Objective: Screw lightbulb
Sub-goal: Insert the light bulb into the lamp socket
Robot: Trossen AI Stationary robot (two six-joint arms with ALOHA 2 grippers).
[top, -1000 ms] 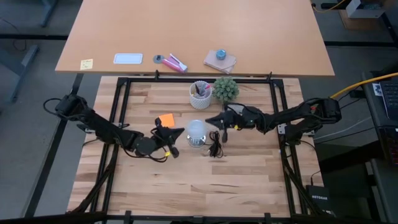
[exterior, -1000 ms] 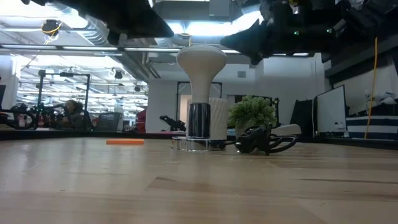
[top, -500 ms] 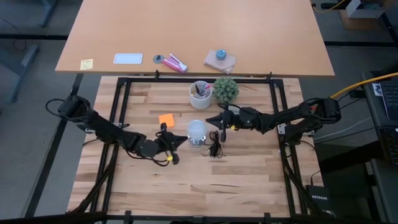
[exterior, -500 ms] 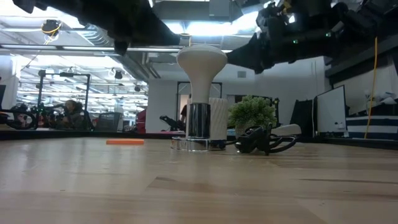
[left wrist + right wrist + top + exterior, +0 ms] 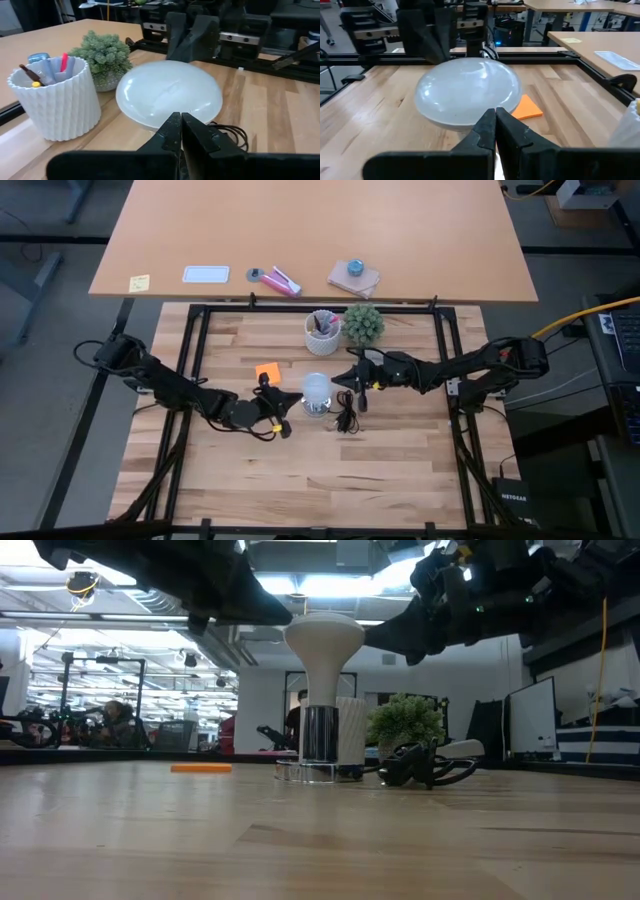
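High view first: the butcher-block table point(image 5: 330, 470) fills the middle, both dark arms reaching in toward its centre. Left arm comes from nine o'clock, its left gripper point(image 5: 285, 402) just beside the bulb on the nine o'clock side, fingers pressed together with nothing between them, as the left wrist view confirms point(image 5: 181, 131). Right arm sweeps in from three o'clock, and the right gripper point(image 5: 345, 376) hangs near the bulb's two o'clock side, fingers likewise closed on nothing point(image 5: 495, 125).

And there's the lightbulb point(image 5: 317, 389), dead centre of the table, standing upright, dome up, its silver base seated in the clear round socket base point(image 5: 308, 772); from the low view the frosted dome point(image 5: 324, 640) sits right between the two grippers, touching both.

At twelve o'clock from the bulb, the small green plant point(image 5: 363, 323) and beside it the ribbed white cup point(image 5: 322, 333) of pens. A coiled black cord point(image 5: 347, 418) lies just at the bulb's four o'clock. An orange sticky note point(image 5: 267, 371) lies flat at ten o'clock.
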